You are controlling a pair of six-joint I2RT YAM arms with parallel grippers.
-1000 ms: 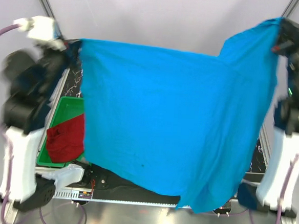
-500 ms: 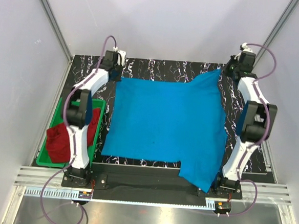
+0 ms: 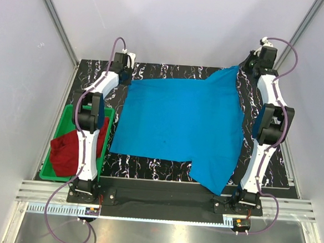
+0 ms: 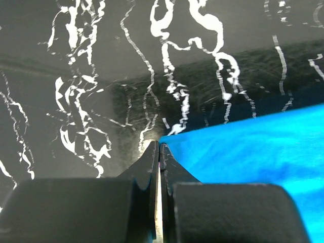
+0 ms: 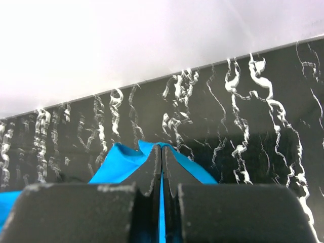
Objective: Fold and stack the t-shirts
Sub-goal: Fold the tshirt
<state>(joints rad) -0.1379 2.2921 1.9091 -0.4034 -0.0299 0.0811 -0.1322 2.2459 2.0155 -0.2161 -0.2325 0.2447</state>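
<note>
Blue tee (image 3: 178,128) lies flat mid-desk (image 3: 160,70), its right flap reaching the front edge. L gripper (image 4: 158,146) & R gripper (image 5: 161,147) are each pinching a far corner. Red tee (image 3: 65,151) is in the bin (image 3: 74,111) at the left edge.

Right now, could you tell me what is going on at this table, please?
The blue t-shirt lies spread flat on the table, not yet folded. The left tool and the right tool are each shut on one of its far corners. The dark red t-shirt sits crumpled in the green bin at the left.
</note>
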